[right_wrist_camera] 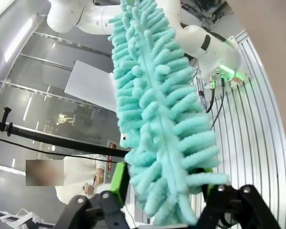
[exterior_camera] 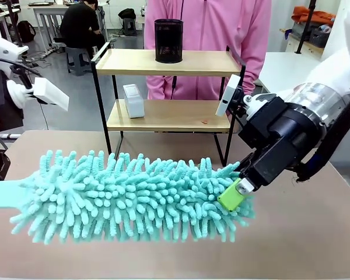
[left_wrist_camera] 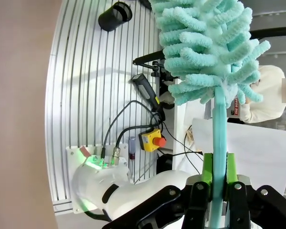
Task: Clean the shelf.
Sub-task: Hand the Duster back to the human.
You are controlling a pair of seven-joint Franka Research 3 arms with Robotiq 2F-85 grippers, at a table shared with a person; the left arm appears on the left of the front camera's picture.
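While the left gripper [left_wrist_camera: 218, 179] is clamped tight on the flat handle of the teal duster [exterior_camera: 134, 195], the right gripper [exterior_camera: 240, 188] sits at the fluffy tip with its pads either side of the strands; whether it truly grips them, I cannot tell. The duster lies level in front of the shelf [exterior_camera: 166, 61], low and near the camera, probably steadied at both ends. On the shelf stand a black mesh cup [exterior_camera: 168, 40] above and a white box [exterior_camera: 133, 100] below, likely obstacles to wiping.
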